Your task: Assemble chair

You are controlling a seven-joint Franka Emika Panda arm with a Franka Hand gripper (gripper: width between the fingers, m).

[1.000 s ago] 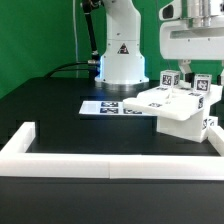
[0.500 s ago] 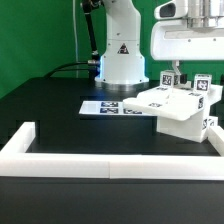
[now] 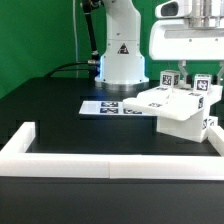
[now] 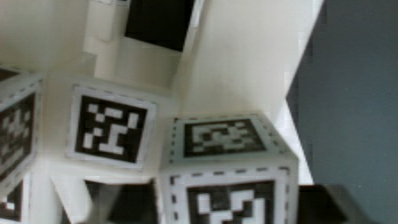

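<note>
white barrier wall point(image 3: 60, 147) along the front of the black table point(image 3: 50, 105) | marker board point(image 3: 112, 107) flat at centre | chair point(image 3: 185, 108) parts on exterior view's right, against barrier | gripper point(image 3: 186, 70) above chair; fingers partly open

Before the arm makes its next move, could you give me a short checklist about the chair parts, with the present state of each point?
1. Chair parts on the table, inside the barrier wall: ok.
2. Tags readable in the wrist view: ok.
3. Marker board flat, uncovered: ok.
4. Claw closed on a part: cannot tell, fingers partly open.
5. Arm above the parts: ok.
</note>
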